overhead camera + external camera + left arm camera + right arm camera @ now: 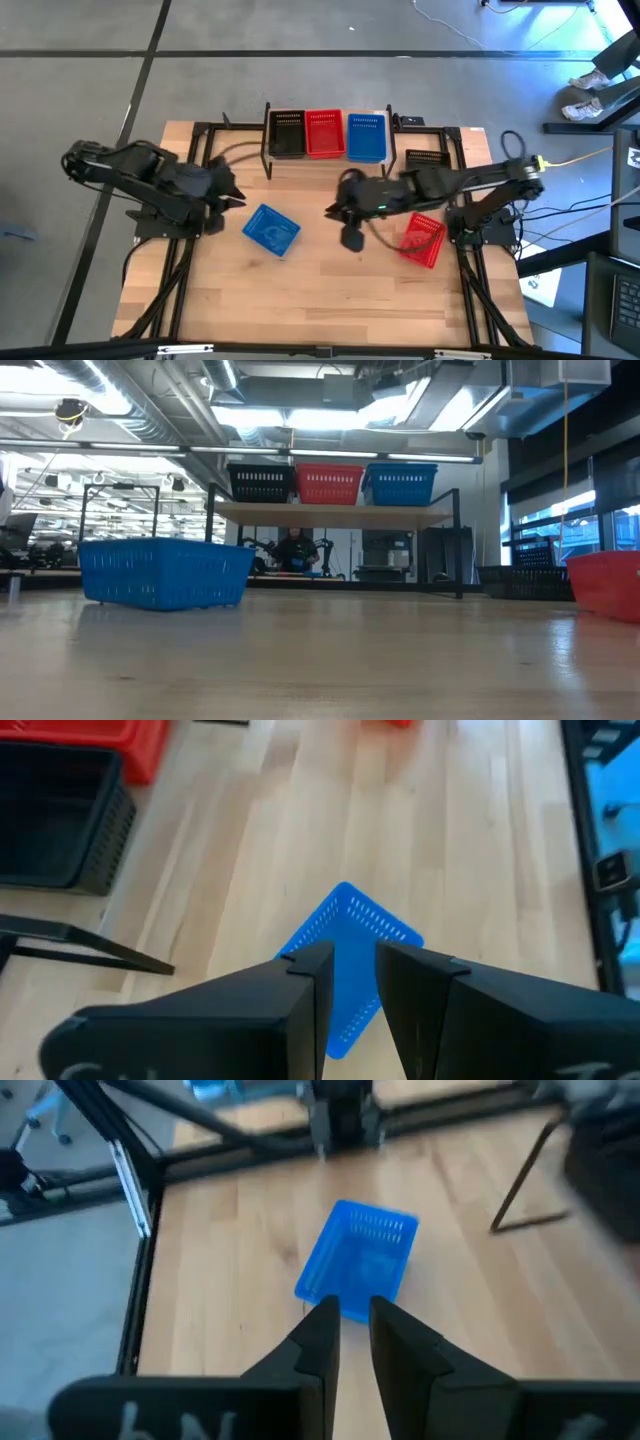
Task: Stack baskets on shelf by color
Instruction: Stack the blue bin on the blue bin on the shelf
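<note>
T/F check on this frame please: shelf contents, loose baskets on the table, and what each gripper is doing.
1. Three baskets sit on the shelf, ordered black, red, blue in the high view. True.
2. A loose blue basket lies on the table at an angle to the table's edges. True.
3. The loose red basket is on the left arm's side. False: it lies on the right arm's side, near that arm's base.
4. The left gripper is holding the loose blue basket. False: its fingers are nearly together and empty, with the basket beyond them.
5. The right gripper carries a basket. False: it is empty, fingers close together, pointing at the loose blue basket.
</note>
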Controlling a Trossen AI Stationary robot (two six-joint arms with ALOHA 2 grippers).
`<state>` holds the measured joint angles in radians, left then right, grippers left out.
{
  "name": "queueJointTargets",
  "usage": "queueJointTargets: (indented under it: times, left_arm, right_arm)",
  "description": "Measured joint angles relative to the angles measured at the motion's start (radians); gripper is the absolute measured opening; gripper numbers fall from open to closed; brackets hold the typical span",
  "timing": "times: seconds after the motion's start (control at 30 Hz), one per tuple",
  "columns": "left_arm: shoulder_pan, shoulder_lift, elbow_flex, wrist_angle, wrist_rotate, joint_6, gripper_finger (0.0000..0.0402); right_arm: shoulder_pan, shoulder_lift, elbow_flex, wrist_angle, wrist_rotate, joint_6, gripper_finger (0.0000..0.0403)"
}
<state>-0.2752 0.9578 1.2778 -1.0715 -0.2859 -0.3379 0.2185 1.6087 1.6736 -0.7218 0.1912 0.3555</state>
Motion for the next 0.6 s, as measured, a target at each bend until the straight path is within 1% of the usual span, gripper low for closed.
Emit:
queueJointTargets:
  times: [0.07,0.2,0.3,0.5,0.6]
  left_arm:
    - [0.000,-0.038,0.000,-0.005,0.001,-0.009,0.0069]
    - [0.000,-0.097,-0.001,-0.013,0.003,-0.023,0.0069]
    - [0.000,-0.131,0.000,-0.015,0.007,-0.027,0.0069]
    - [0.000,-0.170,0.000,-0.014,0.014,-0.026,0.0069]
    - [0.000,-0.176,0.000,-0.014,0.015,-0.022,0.0069]
  right_arm:
    - [-0.019,0.061,0.048,-0.020,-0.025,0.015,0.0057]
    - [-0.049,0.168,0.126,-0.020,-0.028,0.083,0.0057]
    - [-0.074,0.242,0.161,-0.022,-0.047,0.089,0.0057]
    - [-0.126,0.343,0.210,-0.018,-0.182,0.122,0.0058]
    - [-0.142,0.379,0.212,-0.014,-0.212,0.132,0.0063]
